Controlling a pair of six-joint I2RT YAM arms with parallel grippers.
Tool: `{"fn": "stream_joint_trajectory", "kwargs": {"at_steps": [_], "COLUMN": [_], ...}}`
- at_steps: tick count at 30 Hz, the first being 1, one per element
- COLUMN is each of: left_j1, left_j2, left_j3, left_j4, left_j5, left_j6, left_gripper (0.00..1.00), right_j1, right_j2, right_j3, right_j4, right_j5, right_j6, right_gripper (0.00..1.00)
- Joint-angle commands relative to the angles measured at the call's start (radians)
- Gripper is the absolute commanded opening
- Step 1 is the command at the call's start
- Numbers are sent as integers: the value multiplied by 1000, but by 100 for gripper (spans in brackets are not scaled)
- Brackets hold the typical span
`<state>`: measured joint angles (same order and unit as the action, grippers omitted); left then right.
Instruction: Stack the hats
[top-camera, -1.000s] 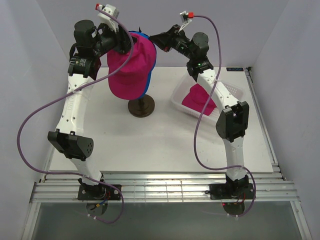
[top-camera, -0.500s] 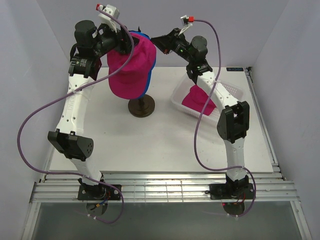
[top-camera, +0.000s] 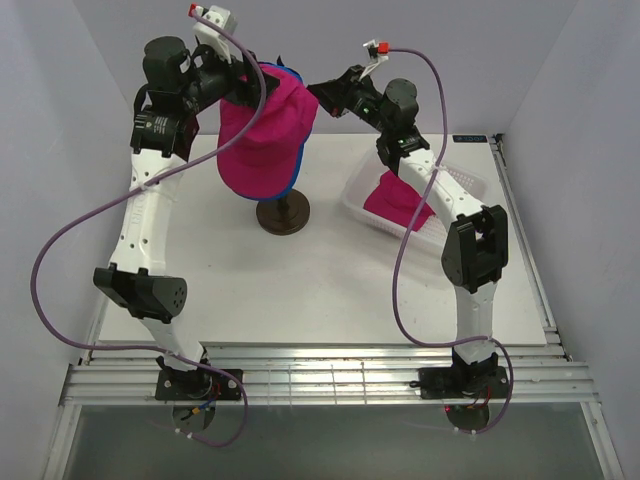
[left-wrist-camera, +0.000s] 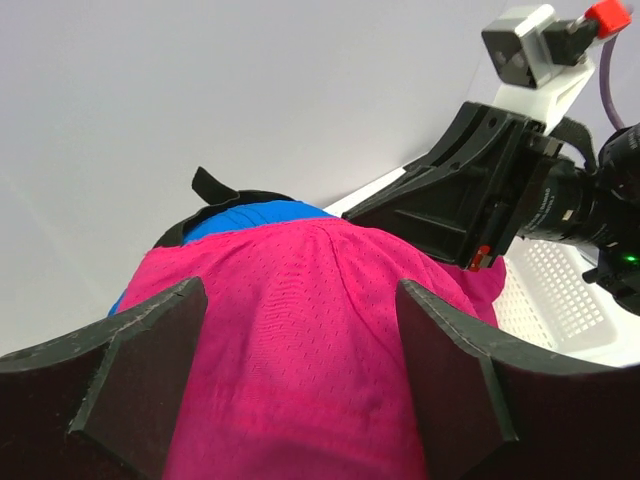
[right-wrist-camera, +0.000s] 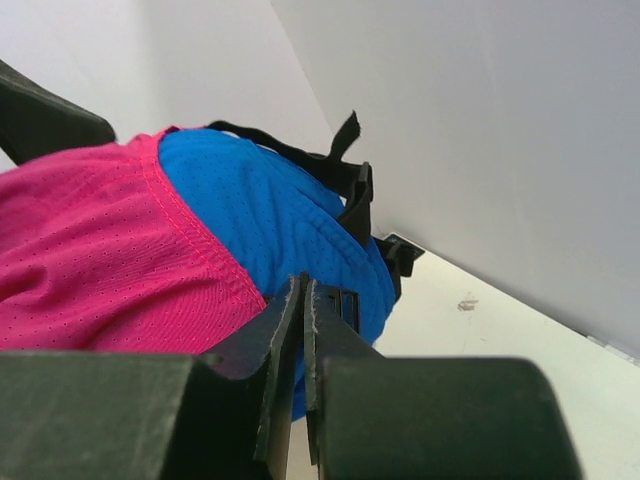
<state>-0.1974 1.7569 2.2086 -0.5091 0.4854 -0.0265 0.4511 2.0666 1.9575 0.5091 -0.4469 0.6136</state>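
A magenta pink hat (top-camera: 262, 135) sits over a bright blue hat (top-camera: 298, 160) on the mannequin head; only the blue rim shows beneath it. My left gripper (top-camera: 248, 88) is at the pink hat's upper left. Its jaws are open to either side of the crown (left-wrist-camera: 320, 330), and the fingers (left-wrist-camera: 140, 375) are not pinching the cloth. My right gripper (top-camera: 320, 93) is shut at the hats' upper right. Its tips (right-wrist-camera: 303, 300) are pressed together beside the blue hat (right-wrist-camera: 270, 210) and its black strap (right-wrist-camera: 345, 150). A second pink hat (top-camera: 395, 200) lies in the basket.
The head stands on a dark round base (top-camera: 282, 215) at the middle back of the white table. The white mesh basket (top-camera: 465, 180) sits at the back right, under my right forearm. White walls enclose the back and sides.
My left gripper has opened wider around the pink hat. My right gripper has closed fully and moved slightly down. The pink hat has shifted a little on the head.
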Motion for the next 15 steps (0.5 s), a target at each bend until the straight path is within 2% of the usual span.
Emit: {"fn": "stream_joint_trajectory", "kwargs": {"at_steps": [1,5,9,14,15], "left_j1": [3,4,10,84,105], "left_j2": [-48,-62,-76,-85,-83], "left_j3": [60,66,11,-15,-7], "left_j4": [-46,-57,-59,-51,-51], "left_j5": [-24,-50,-113,-143,-133], "left_j6": [7,20,68,39,-4], "left_gripper": [88,89,88,67,66], "right_j1": [-2,-2,-2,1,1], "right_j2": [-8,7,21,26,26], "right_j3": [-26,-9,47,115,121], "right_j4": [-109,-119,-135,-170,-184], "right_j5": [-1,-3,-7,5,7], "right_j6": [-74,-71,-66,-95,-104], "right_gripper": [8,8,8,10,13]}}
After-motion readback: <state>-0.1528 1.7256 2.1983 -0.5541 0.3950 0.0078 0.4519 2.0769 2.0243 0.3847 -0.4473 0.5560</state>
